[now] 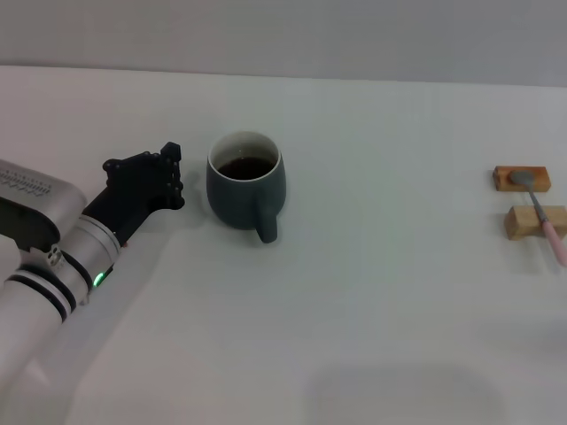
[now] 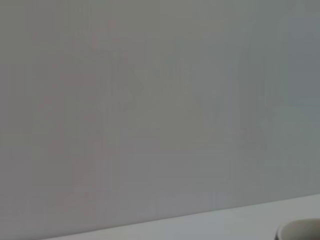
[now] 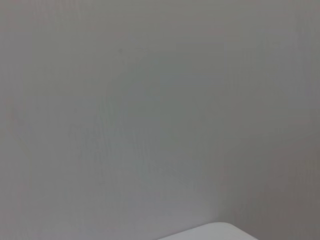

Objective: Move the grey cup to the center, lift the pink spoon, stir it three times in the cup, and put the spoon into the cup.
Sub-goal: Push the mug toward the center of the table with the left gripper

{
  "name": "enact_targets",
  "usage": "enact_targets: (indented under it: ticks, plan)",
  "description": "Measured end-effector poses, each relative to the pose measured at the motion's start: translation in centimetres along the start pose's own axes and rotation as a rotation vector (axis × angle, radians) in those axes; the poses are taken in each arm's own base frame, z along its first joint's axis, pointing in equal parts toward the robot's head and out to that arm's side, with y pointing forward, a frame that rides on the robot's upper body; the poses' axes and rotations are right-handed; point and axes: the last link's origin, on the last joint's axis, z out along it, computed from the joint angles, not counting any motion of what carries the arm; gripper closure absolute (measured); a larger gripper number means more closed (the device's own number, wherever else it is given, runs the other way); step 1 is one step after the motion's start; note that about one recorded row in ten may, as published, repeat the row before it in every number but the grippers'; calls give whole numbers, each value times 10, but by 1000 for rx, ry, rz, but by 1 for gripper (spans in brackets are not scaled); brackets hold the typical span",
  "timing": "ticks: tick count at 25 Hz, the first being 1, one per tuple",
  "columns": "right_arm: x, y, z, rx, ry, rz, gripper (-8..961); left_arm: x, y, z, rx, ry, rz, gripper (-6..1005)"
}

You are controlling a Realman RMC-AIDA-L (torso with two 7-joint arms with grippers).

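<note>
Scanning: left to right across the white table [image 1: 372, 292], as seen from the head view.
Left arm: its silver forearm comes in from the near left corner and ends in a black wrist and the left gripper [image 1: 174, 173].
Left gripper: it sits low over the table just left of the grey cup [image 1: 245, 190], its tips pointing toward the cup's wall, apart from it by a thin strip of table.
Left gripper opening: the black fingers are closed together around nothing.
Grey cup: it stands upright left of the table's middle, toward the far side, with dark brown liquid [image 1: 245, 166] inside a white inner wall; its loop handle points toward the near edge.
Left wrist view: mostly a plain grey wall, with a strip of table and a sliver of a pale rounded rim, probably the cup's.
Wooden blocks [image 1: 522, 179]: two small tan blocks lie at the far right, one beyond the other, well apart from the cup.
Pink spoon [image 1: 540, 215]: it rests across both blocks, grey bowl on the farther block, pale pink handle overhanging the nearer one toward the right edge.
Right gripper: out of sight; the right wrist view shows only wall and a white corner.
</note>
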Motion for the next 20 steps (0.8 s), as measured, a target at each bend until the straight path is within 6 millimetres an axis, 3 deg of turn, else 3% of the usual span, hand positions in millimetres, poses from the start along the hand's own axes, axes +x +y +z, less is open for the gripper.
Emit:
enact_targets:
  ticks: [20]
  plan:
    - [2, 4, -1, -4, 6, 14, 381, 2, 10, 16, -31, -46, 46, 951]
